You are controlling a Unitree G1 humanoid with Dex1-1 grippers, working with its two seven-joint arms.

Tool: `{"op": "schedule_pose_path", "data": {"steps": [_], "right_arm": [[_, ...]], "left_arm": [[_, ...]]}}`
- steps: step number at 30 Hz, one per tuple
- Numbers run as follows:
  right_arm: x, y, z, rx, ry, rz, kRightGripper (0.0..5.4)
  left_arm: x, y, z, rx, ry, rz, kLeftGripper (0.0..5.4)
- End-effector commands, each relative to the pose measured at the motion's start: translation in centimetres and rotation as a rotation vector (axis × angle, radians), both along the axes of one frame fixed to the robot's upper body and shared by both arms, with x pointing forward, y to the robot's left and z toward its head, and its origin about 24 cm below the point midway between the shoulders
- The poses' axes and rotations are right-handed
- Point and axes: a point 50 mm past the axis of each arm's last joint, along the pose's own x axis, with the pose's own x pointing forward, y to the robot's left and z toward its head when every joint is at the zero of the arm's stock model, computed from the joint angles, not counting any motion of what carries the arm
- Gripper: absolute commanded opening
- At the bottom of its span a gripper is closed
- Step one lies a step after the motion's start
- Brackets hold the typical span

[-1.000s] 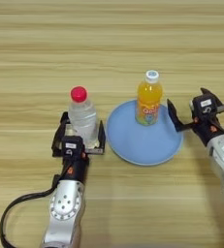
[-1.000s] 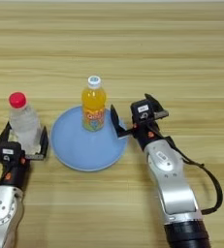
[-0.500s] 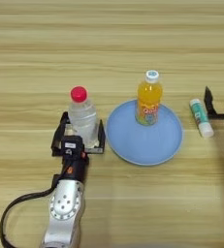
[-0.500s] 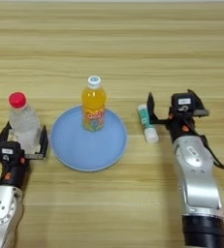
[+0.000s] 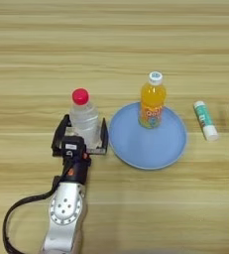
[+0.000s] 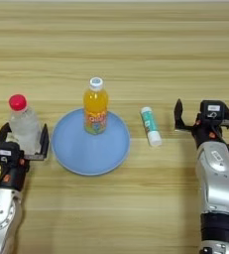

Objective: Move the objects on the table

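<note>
Between the left gripper's (image 5: 81,138) spread fingers stands the red-capped clear bottle (image 5: 84,119), not visibly clamped. Beside it, the orange drink bottle (image 5: 152,101) sits on the blue plate (image 5: 169,151). Right gripper (image 6: 198,116) is open, empty. Closing off-centre could topple it.

I see a light wood table (image 5: 114,44) filling the frame. Directly on it: clear bottle (image 5: 84,119) at centre left, blue plate (image 5: 150,149) at centre, glue stick (image 5: 205,120) lying flat at right.
</note>
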Motion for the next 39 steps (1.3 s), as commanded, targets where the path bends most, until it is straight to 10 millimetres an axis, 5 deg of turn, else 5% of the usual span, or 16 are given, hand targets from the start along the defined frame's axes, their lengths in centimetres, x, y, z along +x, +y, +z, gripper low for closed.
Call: {"op": "schedule_pose_path", "data": {"steps": [1,9,27,39], "right_arm": [[0.4,0.5,0.3,0.008,-0.018,0.015,5.35],[0.3,-0.9,0.4,0.009,-0.028,-0.035,5.35],[0.4,-0.9,-0.1,0.019,-0.019,-0.042,5.4],[0.4,-0.5,-0.2,0.019,-0.016,-0.035,5.4]], "left_arm": [[0.0,-0.2,0.3,0.013,0.001,-0.02,5.4],[0.1,-0.2,0.4,0.009,-0.002,-0.031,5.4],[0.0,-0.1,0.6,0.005,-0.02,-0.066,3.48],[0.4,0.2,1.5,0.016,-0.055,-0.061,3.09]]}}
